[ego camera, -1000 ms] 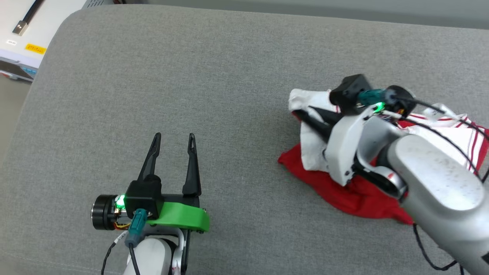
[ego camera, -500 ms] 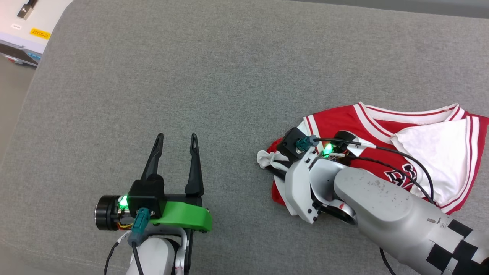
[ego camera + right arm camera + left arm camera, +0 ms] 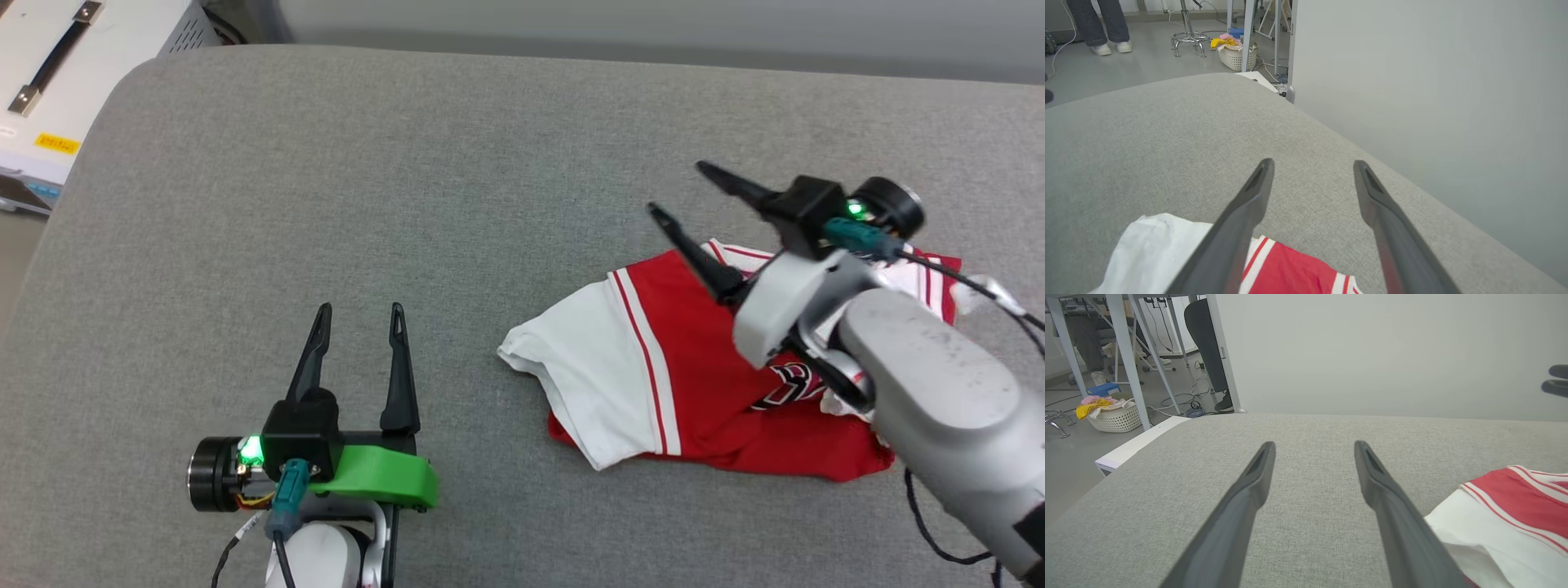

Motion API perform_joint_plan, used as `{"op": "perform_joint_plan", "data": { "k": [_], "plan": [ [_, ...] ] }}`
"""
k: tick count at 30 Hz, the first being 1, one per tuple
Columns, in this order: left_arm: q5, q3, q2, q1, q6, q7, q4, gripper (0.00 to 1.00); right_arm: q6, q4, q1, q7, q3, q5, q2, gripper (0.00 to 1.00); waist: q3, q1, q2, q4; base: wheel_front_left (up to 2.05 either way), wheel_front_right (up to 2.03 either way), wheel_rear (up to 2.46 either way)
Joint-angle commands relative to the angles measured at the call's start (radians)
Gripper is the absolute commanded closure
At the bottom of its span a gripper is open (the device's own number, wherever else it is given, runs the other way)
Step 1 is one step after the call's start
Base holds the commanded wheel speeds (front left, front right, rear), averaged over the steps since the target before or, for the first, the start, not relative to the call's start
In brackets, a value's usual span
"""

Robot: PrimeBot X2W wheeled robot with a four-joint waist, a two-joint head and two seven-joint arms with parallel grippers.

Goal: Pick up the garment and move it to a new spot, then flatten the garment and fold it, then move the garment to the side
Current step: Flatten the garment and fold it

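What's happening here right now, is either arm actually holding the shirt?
Neither arm holds it. The garment lies rumpled on the grey cushion, one white sleeve spread toward the robot's left, not yet flattened or folded. The right gripper hangs open over the garment's far edge with nothing between its fingers. The left gripper is open too, over bare cushion and apart from the cloth.

Grey upholstered surface, pale grey wall, grey floor, white laundry basket, stool
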Motion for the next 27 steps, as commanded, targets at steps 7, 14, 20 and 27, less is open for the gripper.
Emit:
{"op": "perform_joint_plan", "data": {
  "k": [7, 14, 20, 27],
  "plan": [
    [0.018, 0.013, -0.002, 0.037, -0.009, -0.006, -0.011, 0.0, -0.001, -0.205, 0.177, 0.067, -0.29, -0.111, -0.117, 0.0, -0.048, 0.0, 0.0, -0.04, 0.0, 0.0, 0.0],
    [0.036, 0.018, -0.002, 0.053, -0.022, -0.006, -0.017, 0.0, -0.001, -0.528, 0.381, 0.405, -0.44, -0.081, -0.303, 0.0, -0.062, 0.0, 0.0, -0.055, 0.0, 0.0, 0.0],
    [0.042, 0.018, -0.002, 0.046, -0.031, -0.006, -0.023, 0.0, -0.001, -0.68, 0.444, 0.669, -0.38, 0.023, -0.439, 0.0, -0.043, 0.0, 0.0, -0.056, 0.0, 0.0, 0.0],
    [0.037, 0.003, -0.002, 0.022, -0.032, -0.006, -0.026, 0.0, -0.001, -0.705, 0.433, 0.865, -0.299, 0.111, -0.527, 0.0, 0.004, 0.0, 0.0, -0.038, 0.0, 0.0, 0.0]
  ]
}}
